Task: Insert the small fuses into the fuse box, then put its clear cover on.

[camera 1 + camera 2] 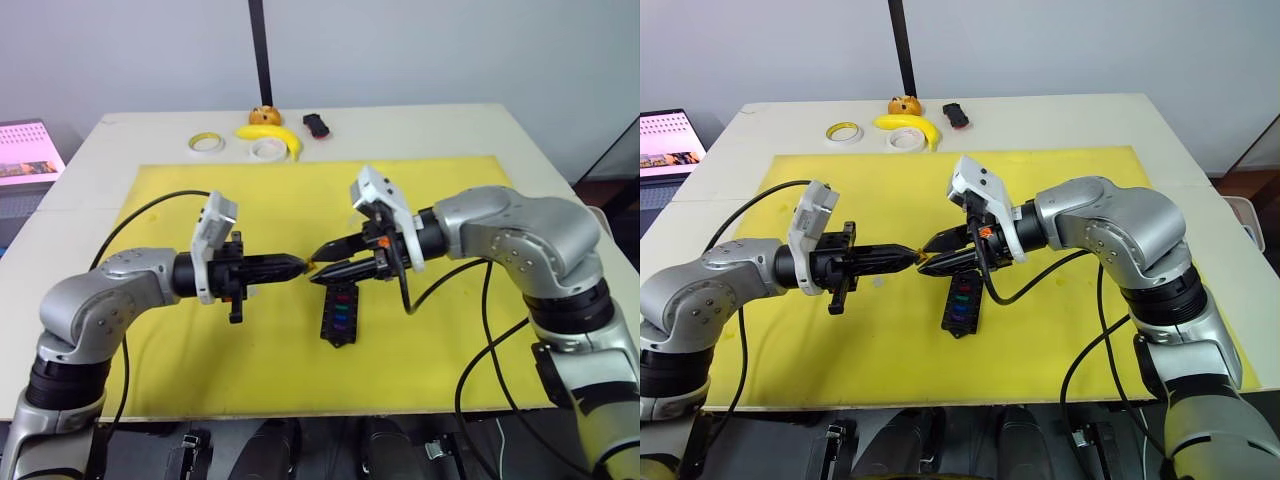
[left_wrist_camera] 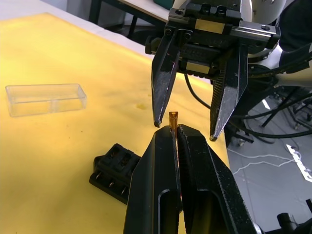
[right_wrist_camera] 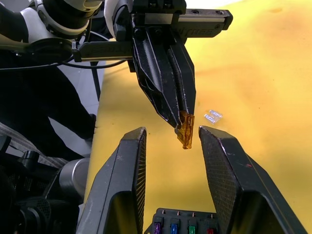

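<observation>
- Two pincers meet above the fuse box (image 1: 340,312), mat centre; tape rolls (image 1: 208,144) at 11 o'clock.
- Left pincer (image 2: 175,130) clamps the amber fuse (image 2: 173,118): tiny, light, slippery.
- Right pincer (image 3: 170,134) gapes around it; should grip its flat faces.

This looks like a robotics lab or test room. A plain white desk (image 1: 420,125) stands against a bare pale wall, covered by a yellow mat (image 1: 250,190). At ten o'clock a laptop screen (image 1: 28,152) glows on a side surface. At twelve o'clock sit tape rolls (image 1: 207,144), a toy banana (image 1: 272,134) and a black pole (image 1: 261,50). Loose black cables (image 1: 480,330) trail over the desk edge.
</observation>
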You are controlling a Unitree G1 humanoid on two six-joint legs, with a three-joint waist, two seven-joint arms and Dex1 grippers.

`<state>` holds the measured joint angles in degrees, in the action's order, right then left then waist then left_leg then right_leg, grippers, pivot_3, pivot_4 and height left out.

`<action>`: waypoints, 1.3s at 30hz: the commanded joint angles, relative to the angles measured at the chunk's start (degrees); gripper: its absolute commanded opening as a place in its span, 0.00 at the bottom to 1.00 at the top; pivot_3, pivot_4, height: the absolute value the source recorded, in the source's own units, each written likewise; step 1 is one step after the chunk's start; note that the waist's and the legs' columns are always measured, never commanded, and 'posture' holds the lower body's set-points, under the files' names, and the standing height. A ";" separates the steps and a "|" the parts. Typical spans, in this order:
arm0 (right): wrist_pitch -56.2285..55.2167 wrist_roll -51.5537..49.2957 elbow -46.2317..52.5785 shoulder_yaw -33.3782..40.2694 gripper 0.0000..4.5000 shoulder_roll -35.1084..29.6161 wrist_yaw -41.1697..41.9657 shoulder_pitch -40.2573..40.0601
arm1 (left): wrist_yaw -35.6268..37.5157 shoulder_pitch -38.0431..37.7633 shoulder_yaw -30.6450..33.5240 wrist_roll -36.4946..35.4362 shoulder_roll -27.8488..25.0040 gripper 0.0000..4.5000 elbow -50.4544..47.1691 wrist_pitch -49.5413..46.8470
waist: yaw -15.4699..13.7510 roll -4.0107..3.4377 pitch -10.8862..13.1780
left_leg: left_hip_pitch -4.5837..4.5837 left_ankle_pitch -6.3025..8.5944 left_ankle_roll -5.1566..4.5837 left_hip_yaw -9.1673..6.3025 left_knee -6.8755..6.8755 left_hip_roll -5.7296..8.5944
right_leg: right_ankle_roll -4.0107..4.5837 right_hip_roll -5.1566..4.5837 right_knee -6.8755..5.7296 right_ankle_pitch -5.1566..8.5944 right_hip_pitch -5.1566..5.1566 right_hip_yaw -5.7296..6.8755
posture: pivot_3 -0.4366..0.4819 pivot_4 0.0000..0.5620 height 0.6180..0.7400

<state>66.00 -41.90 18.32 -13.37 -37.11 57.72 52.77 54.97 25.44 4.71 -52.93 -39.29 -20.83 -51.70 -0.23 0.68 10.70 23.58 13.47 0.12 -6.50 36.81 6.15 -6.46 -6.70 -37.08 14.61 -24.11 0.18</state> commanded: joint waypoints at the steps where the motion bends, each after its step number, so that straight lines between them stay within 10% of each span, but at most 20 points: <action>1: -0.24 -0.01 0.72 -0.12 0.41 0.27 0.12 1.84 | 0.10 0.24 0.32 -0.07 -0.10 0.00 -1.16 1.14 | 0.02 0.00 0.00 | 0.00 0.00 0.00 0.00 0.00 0.00 | 0.00 0.00 0.00 0.00 0.00 0.00 | 0.48 0.27 1.00; 10: -0.67 0.38 0.66 -0.83 0.41 0.19 0.27 2.01 | -0.18 0.23 0.36 -0.10 -0.07 0.00 -1.39 1.17 | 0.00 0.00 0.00 | 0.00 0.00 0.00 0.00 0.00 0.00 | 0.00 0.00 0.00 0.00 0.00 0.00 | 0.48 0.27 1.00; 14: -0.48 0.17 0.66 -0.59 0.01 0.31 0.26 2.25 | 0.09 -0.30 0.20 0.26 -0.43 0.00 -1.69 1.28 | 0.01 0.00 0.00 | 0.00 0.00 0.00 0.00 -0.01 0.00 | 0.00 0.00 0.01 0.00 0.00 0.00 | 0.48 0.27 1.00; 27: -0.41 0.60 0.69 -0.80 0.01 -0.23 0.44 2.56 | 1.55 -1.11 -1.30 2.74 -2.23 0.00 -1.38 2.91 | 0.01 0.00 0.00 | 0.00 0.00 0.00 0.00 -0.03 0.00 | 0.00 0.00 0.01 0.00 -0.01 0.00 | 0.48 0.27 1.00; 37: -4.92 12.64 -1.47 -12.98 0.00 -9.14 5.33 6.74 | 5.95 -4.74 -8.21 21.16 -11.71 0.99 0.54 16.87 | 0.19 -0.02 0.02 | 0.01 -0.03 0.04 0.09 -0.34 0.02 | 0.01 -0.04 0.14 0.01 -0.18 -0.01 | 0.48 0.27 1.00; 39: -6.12 14.72 -1.33 -15.04 0.00 -10.30 6.82 7.28 | 5.83 -5.24 -9.27 22.80 -10.86 0.99 0.91 18.71 | 0.14 -0.01 0.03 | 0.01 -0.05 0.08 0.11 -0.50 0.01 | 0.01 -0.05 0.18 0.00 -0.26 -0.03 | 0.48 0.27 1.00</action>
<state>61.66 -28.99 15.89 -27.97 -46.79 62.96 58.00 60.34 19.92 -4.07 -32.07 -50.44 -19.45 -35.71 -0.09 0.67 10.73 23.59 13.39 0.23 -6.39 36.23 6.15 -6.45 -6.74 -36.87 14.62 -24.40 0.15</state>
